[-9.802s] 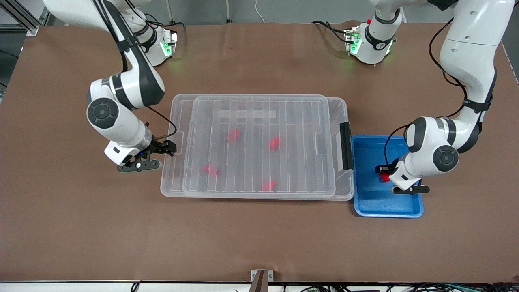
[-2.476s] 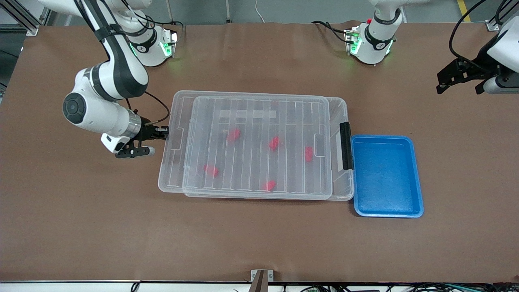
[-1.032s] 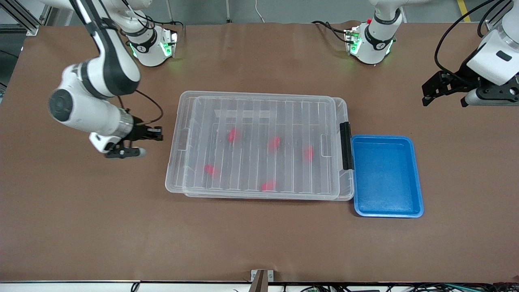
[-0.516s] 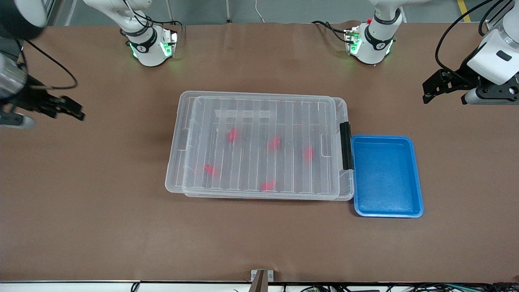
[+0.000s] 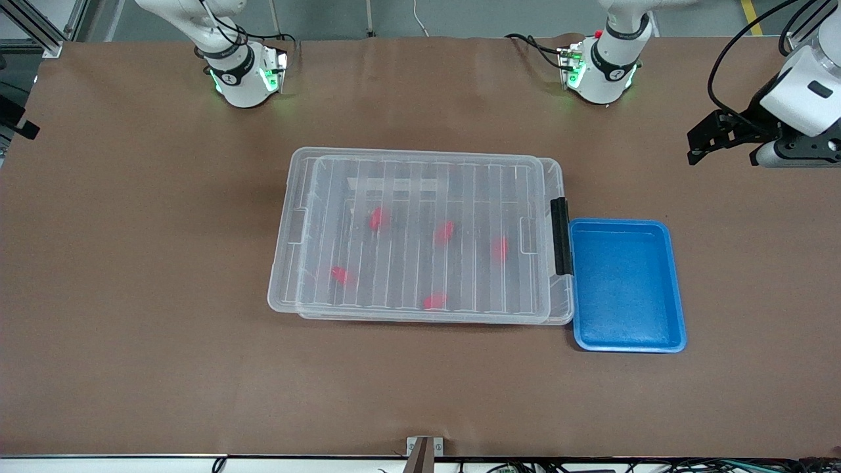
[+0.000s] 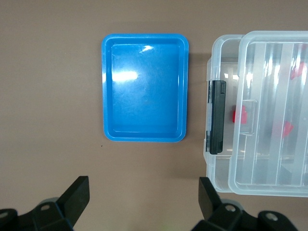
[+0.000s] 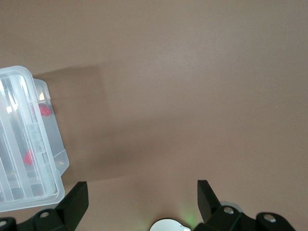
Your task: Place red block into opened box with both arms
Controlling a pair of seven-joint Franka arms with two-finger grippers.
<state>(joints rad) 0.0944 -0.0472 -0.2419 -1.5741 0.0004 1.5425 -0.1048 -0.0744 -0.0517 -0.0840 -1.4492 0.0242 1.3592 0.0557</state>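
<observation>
Front view shows the box (image 5: 420, 235) lying in the middle of the brown table (image 5: 131, 368), its ribbed see-through lid (image 5: 420, 197) resting on top, slightly askew so that a strip of the bin's rim shows at both ends. A black latch (image 5: 560, 236) sits on the end toward the left arm's end of the table, and just beside that end lies a blue tray (image 5: 627, 341), bare inside. Five red blocks show blurred through the lid. The red block (image 5: 500, 248) closest to the latch lies inside the box; in the left wrist view it (image 6: 239, 115) appears under the lid's small tab, near the latch (image 6: 216, 117). The other four red blocks (image 5: 376, 218) are spread across the bin floor, two of them nearer to the front camera than the rest.

The left gripper (image 5: 706, 139) hangs in the air over bare table at the left arm's end, well apart from the box and tray; its own wrist view shows its fingers (image 6: 77, 195) spread wide with nothing between them, looking down on the blue tray (image 6: 109, 86) and the latch end of the box (image 6: 219, 183).

Only a black tip of the right gripper (image 5: 18, 122) shows at the front view's edge, over the table's border at the right arm's end. In the right wrist view the right gripper (image 7: 142, 198) stands wide open and empty above bare table, with a corner of the box (image 7: 57, 168) to one side.
</observation>
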